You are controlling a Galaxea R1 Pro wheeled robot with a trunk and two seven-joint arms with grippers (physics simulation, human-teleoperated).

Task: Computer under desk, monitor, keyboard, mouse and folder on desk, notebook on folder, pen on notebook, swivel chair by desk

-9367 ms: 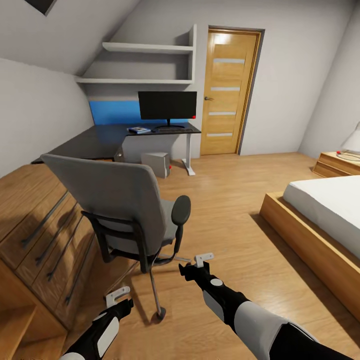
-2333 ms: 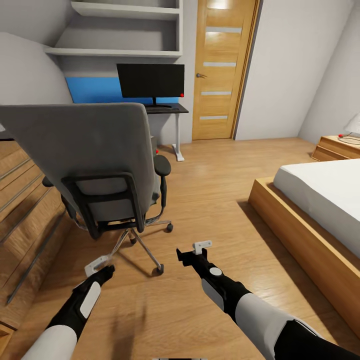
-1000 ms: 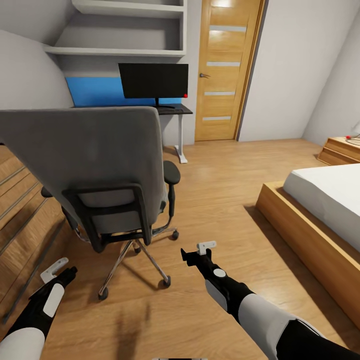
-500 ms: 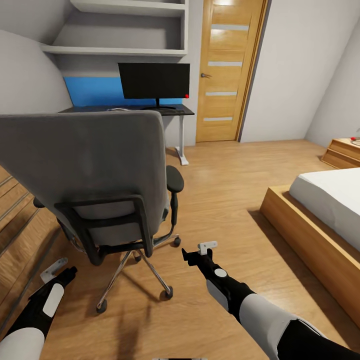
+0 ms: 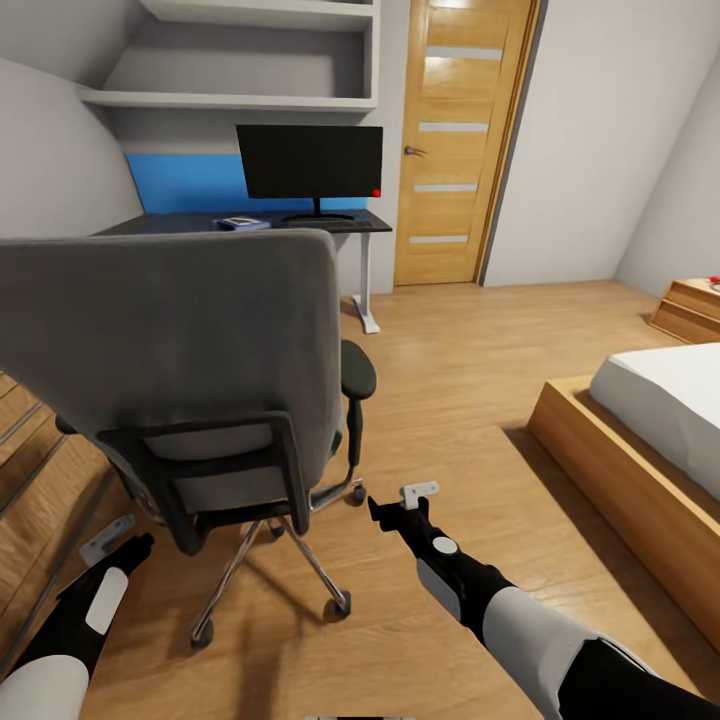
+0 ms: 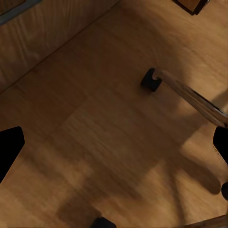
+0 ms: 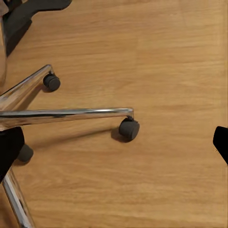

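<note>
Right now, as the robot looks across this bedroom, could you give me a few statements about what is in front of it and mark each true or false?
1. The swivel chair stands between the robot and the desk, its backrest toward the camera. True.
2. The monitor lies flat on the floor. False: it stands upright on the desk.
3. The right gripper is clamped on the chair's armrest. False: it hangs open above the floor, apart from the chair.
4. The door behind the desk is closed. True.
5. The left gripper holds a blue folder. False: it is empty, low beside the chair's base.
</note>
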